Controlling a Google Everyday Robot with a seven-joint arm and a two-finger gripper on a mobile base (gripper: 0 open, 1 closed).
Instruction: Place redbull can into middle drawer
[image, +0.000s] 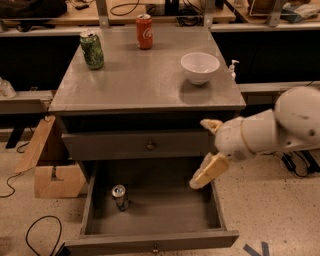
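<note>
The redbull can (120, 197), slim with a silver top, stands upright inside the open middle drawer (150, 240), at its left side. My gripper (205, 154) is open and empty. It sits at the drawer's right edge, above the drawer and in front of the upper drawer (135, 145), well to the right of the can. One cream fingertip (198, 182) points down over the drawer's right side, the other up near the cabinet top.
On the grey cabinet top (140, 85) stand a green patterned can (92, 49), a red cola can (144, 31) and a white bowl (200, 67). A cardboard box (52, 170) sits on the floor to the left. Cables lie on the floor.
</note>
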